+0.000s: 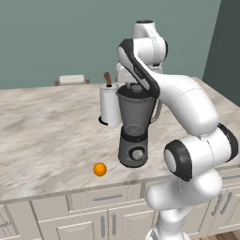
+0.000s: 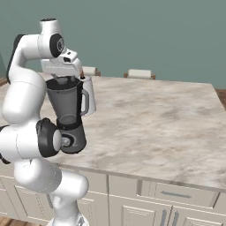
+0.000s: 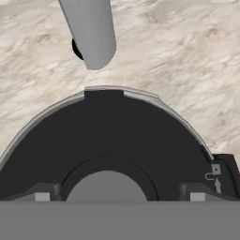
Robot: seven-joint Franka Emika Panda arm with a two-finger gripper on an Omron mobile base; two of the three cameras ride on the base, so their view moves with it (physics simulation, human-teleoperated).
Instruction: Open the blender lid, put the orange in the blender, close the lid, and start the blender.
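Note:
The blender stands near the counter's front edge, its dark base and silver knob facing me; the blender also appears beside my arm. The dark round blender lid sits on the jar rim, with its raised centre knob directly below my hand. My gripper hangs open just above the lid, one fingertip on each side of the knob and well apart from it. From the right, the gripper hovers over the jar top. The orange lies on the counter, front left of the blender.
A white paper-towel roll with a brown-tipped post stands right behind the blender, close to the jar. Chair backs rise beyond the marble counter. Cabinet drawers run below the front edge. My own forearm crosses in front of the jar top.

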